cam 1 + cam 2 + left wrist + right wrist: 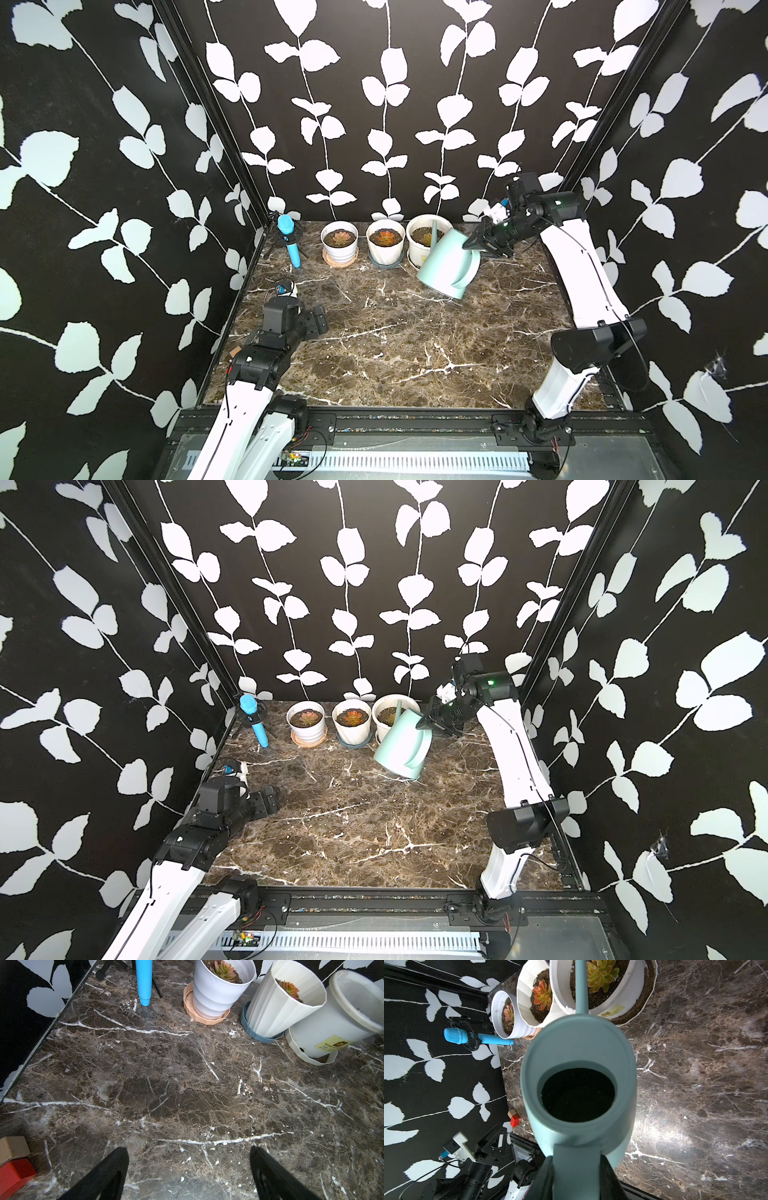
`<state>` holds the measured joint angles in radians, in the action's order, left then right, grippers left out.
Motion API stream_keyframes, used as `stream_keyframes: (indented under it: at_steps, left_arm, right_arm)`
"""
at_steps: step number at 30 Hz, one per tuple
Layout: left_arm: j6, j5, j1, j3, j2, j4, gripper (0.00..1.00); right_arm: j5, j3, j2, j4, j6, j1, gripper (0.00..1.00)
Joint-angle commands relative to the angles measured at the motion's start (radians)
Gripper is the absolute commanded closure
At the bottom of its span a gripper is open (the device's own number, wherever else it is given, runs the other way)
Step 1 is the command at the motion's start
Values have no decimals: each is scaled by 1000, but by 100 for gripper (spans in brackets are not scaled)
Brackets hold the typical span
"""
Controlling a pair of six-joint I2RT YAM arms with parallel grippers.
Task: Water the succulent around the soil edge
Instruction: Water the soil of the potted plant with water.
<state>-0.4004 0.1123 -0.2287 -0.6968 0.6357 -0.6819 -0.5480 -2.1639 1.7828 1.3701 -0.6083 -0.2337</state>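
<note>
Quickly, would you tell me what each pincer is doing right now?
Left pincer: open, holding nothing.
Right pincer: shut on the watering can handle.

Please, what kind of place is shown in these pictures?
Probably a staged robot test booth, not a home. A left arm and a right arm are fixed to a rail. Leaf-pattern wallpaper encloses a small marble-look tabletop. A blue microphone stands at the back.
</note>
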Motion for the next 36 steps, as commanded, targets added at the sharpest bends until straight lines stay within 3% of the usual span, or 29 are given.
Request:
stream_keyframes:
  at_steps: [1,36]
  left_arm:
    - [0,-1,-5,13,-10,6,7]
    - [-3,-7,-9,14,-1,10,7]
  right_arm:
    - [-60,42,-41,-68,-33,27,100]
    - [-119,419,-291,-180,0,25,100]
